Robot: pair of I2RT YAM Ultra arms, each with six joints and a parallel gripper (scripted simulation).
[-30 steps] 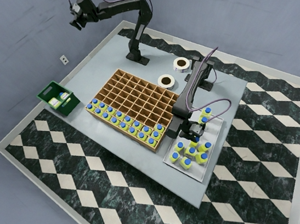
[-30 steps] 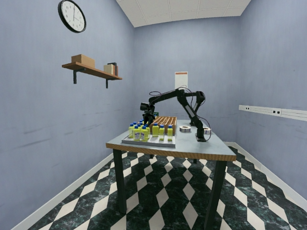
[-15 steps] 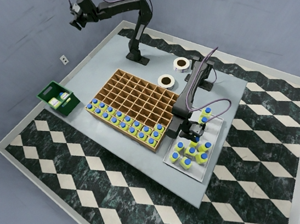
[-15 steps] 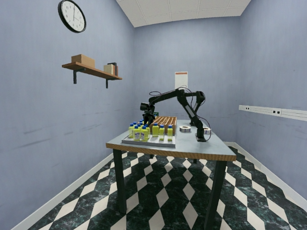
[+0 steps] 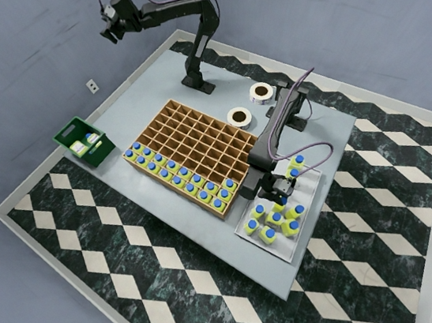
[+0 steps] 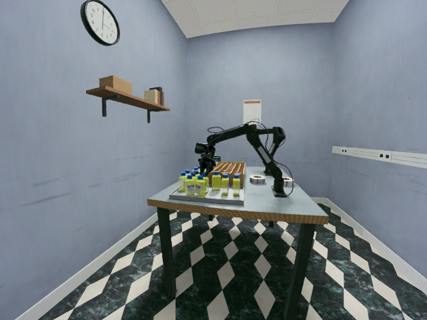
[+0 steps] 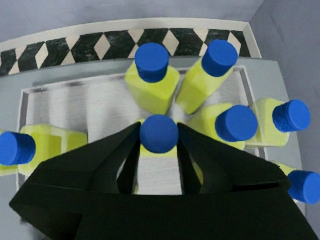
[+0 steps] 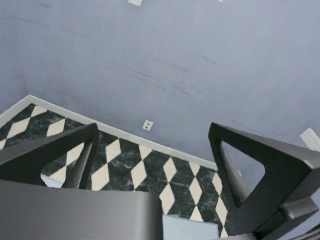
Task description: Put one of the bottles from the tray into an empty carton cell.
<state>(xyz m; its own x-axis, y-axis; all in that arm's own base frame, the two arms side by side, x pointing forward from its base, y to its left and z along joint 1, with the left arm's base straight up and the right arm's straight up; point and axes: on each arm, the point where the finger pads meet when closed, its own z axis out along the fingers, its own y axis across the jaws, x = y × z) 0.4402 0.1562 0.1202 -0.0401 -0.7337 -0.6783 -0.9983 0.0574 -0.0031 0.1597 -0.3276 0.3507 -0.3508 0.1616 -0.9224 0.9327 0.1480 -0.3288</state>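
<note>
Lime bottles, blue caps: the left fingers [image 5: 279,200] [image 6: 205,171] pinch one bottle's cap [image 7: 158,134] at the tray [image 5: 306,182] [image 6: 207,201] [image 7: 100,107].
Labels [image 6: 190,189] on the tray's nearer bottles are too small to read; beyond, the brown divided carton [image 5: 223,215] [image 6: 241,172] holds two filled rows plus one extra bottle; farther, a green crate [image 5: 103,151] holds bottles, well away from the spread right fingers [image 5: 110,37].

Pale blue-grey table [image 5: 223,211] [image 6: 261,203]: carton [image 5: 223,215] [image 6: 237,173], bottle tray [image 5: 314,187] [image 6: 207,199], green crate [image 5: 99,152], two rolls [image 5: 238,110] [image 6: 257,181], arm bases, seemingly bolted.
</note>
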